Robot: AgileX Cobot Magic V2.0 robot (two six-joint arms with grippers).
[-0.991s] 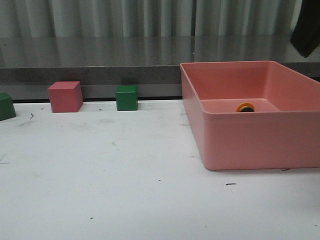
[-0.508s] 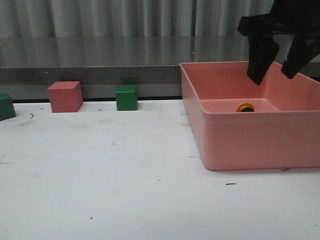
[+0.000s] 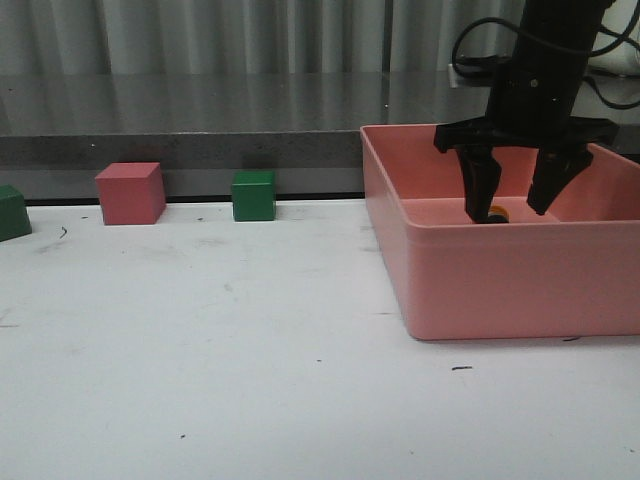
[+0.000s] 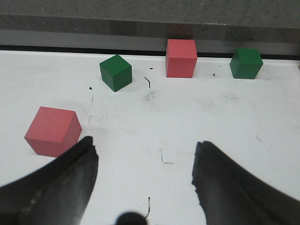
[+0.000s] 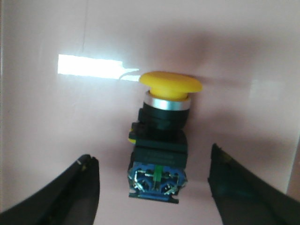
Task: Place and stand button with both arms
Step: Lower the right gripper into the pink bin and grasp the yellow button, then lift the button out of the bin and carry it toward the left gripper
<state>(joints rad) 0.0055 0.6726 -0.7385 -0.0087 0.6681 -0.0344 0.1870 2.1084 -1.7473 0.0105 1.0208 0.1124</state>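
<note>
Now the right gripper (image 3: 513,203) has come down into the pink bin (image 3: 480,290) (a moment ago it was up above), its jaws wide open and holding nothing, one on each side of the button (image 5: 161,145) lying on the bin floor, so a grab looks next.

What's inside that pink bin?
A yellow-capped button lies on its side on the bin floor, with the open right pincer around it. The near wall hides most of the floor in the front view.
</note>
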